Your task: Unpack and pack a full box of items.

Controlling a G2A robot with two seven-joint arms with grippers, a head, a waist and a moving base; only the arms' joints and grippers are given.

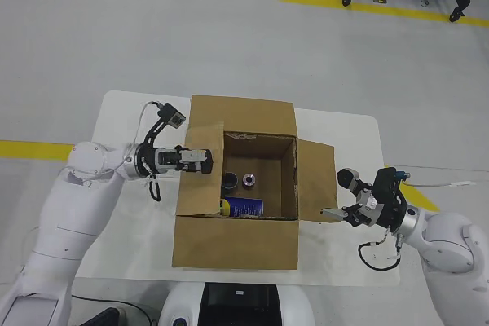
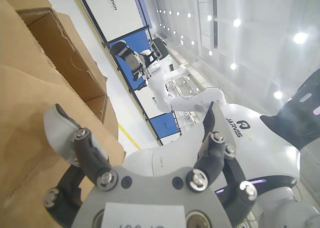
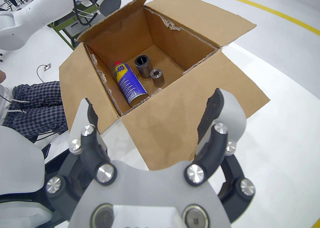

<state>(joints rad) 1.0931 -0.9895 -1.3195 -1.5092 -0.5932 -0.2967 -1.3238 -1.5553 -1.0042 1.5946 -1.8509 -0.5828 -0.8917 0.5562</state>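
Right claw (image 3: pixel 152 100) is right up front, spread wide with nothing in it. It hangs just past the right flap (image 3: pixel 175 124) of the box (image 3: pixel 172 39), so at 3 o'clock of it seen from above. Left claw (image 2: pixel 133 108) is the mirror at 9 o'clock: also wide open, also empty, with one finger (image 2: pixel 62 134) right beside the left flap (image 2: pixel 30 84). Can't tell if it's actually touching the cardboard.

Box sits mid-bench with three flaps open and the left one tipped up and inward, partly over the opening. On its floor there's a spray can (image 3: pixel 130 81) lying on its side along the 6 o'clock wall. A dark metal sleeve (image 3: pixel 142 64) stands upright toward 9 o'clock, and a smaller metal collar (image 3: pixel 157 76) is just beside it, nearer the middle.

My read: this is the packing half, nearly done, since all three bits are down in the box and neither claw has anything. Next move probably means the left flap going further in over the box. It's a deep box. The can is round and tucked against a wall, so it could roll. The two metal pieces stand close enough that one may knock the other.

The bench (image 1: pixel 130 122) is a plain white top with rounded corners. Floor (image 1: pixel 65 49) around it is pale and glossy, with a yellow line (image 1: pixel 16 148) running out at 9 o'clock. The left wrist view catches a high ceiling with rows of round lights (image 2: pixel 300 38) and blue and white wall panels (image 2: pixel 112 1).
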